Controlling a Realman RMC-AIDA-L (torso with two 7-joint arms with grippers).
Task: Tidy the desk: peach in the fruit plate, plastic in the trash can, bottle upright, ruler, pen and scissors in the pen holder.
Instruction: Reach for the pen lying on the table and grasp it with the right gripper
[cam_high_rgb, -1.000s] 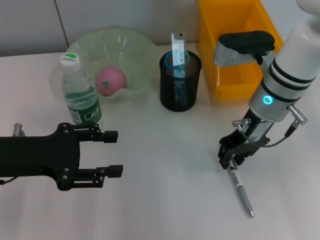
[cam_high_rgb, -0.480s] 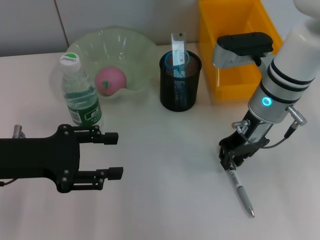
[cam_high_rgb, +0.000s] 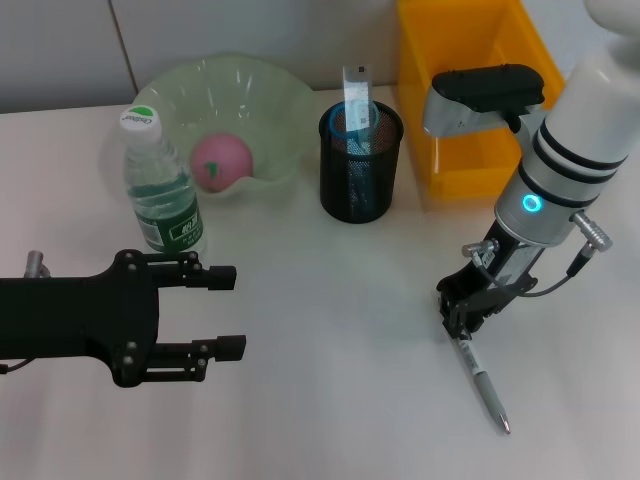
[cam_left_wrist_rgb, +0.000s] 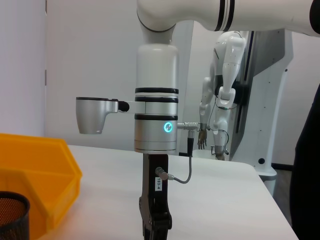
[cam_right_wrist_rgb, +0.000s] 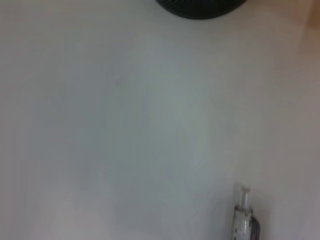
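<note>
A grey pen (cam_high_rgb: 483, 382) lies on the white table at the right front; it also shows in the right wrist view (cam_right_wrist_rgb: 245, 222). My right gripper (cam_high_rgb: 462, 312) is closing and hangs just over the pen's upper end, holding nothing. The left wrist view shows it from afar (cam_left_wrist_rgb: 155, 227). The black mesh pen holder (cam_high_rgb: 360, 170) holds a ruler (cam_high_rgb: 355, 95) and blue-handled scissors (cam_high_rgb: 345, 125). The pink peach (cam_high_rgb: 220, 160) lies in the green fruit plate (cam_high_rgb: 270, 90). The water bottle (cam_high_rgb: 160, 190) stands upright. My left gripper (cam_high_rgb: 222, 310) is open and empty at the left front.
A yellow bin (cam_high_rgb: 475, 90) stands at the back right, behind my right arm; it also shows in the left wrist view (cam_left_wrist_rgb: 35, 170). The pen holder's rim (cam_right_wrist_rgb: 200, 7) sits at the edge of the right wrist view.
My right gripper still hangs just over the pen's upper end. The pen and my left arm have not moved.
</note>
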